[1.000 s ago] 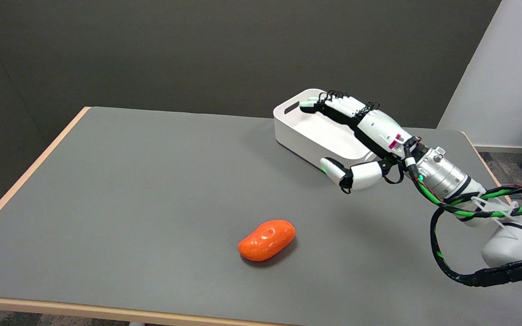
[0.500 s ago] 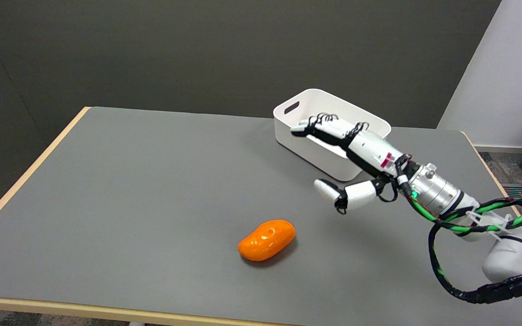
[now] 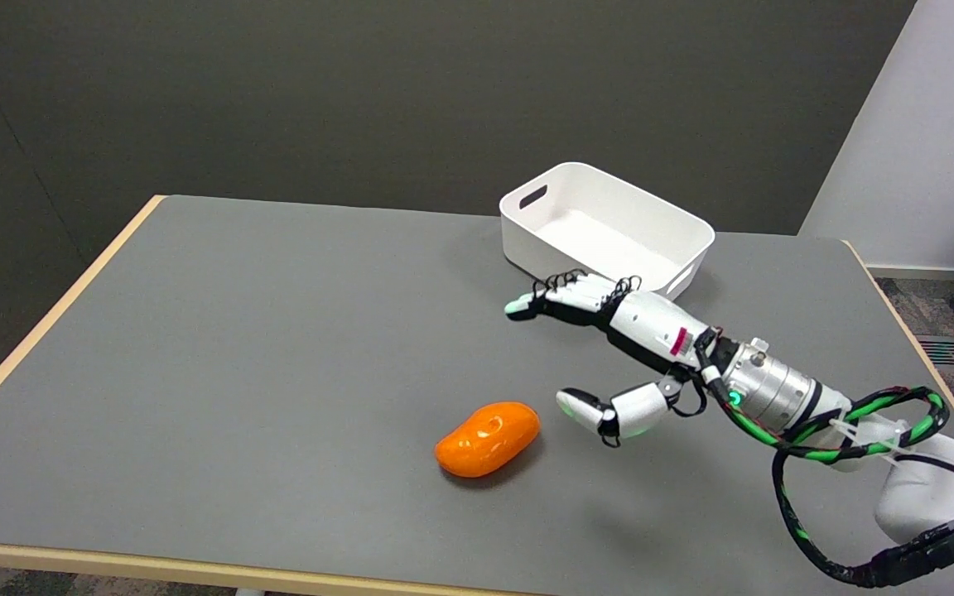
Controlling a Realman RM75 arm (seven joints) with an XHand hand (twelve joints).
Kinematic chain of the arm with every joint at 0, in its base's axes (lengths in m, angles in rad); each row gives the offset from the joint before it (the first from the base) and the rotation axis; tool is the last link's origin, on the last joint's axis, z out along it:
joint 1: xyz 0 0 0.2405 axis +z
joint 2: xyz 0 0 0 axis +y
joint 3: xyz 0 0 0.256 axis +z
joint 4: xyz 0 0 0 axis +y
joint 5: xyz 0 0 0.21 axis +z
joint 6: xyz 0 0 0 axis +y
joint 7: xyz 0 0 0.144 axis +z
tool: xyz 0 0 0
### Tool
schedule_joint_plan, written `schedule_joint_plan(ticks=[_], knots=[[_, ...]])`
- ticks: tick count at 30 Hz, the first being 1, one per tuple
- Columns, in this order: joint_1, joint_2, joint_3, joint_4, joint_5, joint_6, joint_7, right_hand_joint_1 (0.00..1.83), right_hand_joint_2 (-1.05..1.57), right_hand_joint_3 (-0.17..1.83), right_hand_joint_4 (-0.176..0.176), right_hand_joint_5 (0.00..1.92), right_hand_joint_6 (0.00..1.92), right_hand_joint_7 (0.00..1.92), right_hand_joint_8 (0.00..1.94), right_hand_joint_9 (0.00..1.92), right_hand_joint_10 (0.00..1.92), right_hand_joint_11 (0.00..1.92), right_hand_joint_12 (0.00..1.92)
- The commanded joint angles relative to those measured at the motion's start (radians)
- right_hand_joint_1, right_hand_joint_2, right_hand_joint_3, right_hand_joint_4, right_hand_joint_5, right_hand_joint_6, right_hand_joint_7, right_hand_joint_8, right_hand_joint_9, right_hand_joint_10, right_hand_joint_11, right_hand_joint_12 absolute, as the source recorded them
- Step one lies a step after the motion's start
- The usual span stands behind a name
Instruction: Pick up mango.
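Right hand (image 3: 609, 352) has come down off the white bin (image 3: 605, 236) toward the desk (image 3: 237, 331), fingers (image 3: 564, 294) apart, empty, just right of the mango (image 3: 487, 439).

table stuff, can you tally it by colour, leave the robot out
orange: 1, the mango
white: 1, the bin, nothing showing inside it
total: 2, both resting on the grey table
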Motion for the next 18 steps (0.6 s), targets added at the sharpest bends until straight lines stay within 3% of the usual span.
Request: schedule_joint_plan(ticks=[1, 11, 18], knots=[[0.050, -0.025, -0.134, 0.055, -0.002, 0.020, -0.004, 0.74, 0.66, 1.01, 0.115, 0.26, 0.54, 0.33, 0.40, 0.29, 0.66, 0.16, 1.20], [0.146, -0.065, -0.263, 0.092, -0.002, -0.017, -0.005, 0.75, 0.66, 1.01, 0.117, 0.27, 0.56, 0.35, 0.41, 0.30, 0.68, 0.17, 1.22], [0.289, -0.154, -0.438, 0.132, 0.000, -0.043, -0.090, 0.75, 0.65, 1.00, 0.117, 0.27, 0.56, 0.36, 0.42, 0.30, 0.69, 0.18, 1.24]])
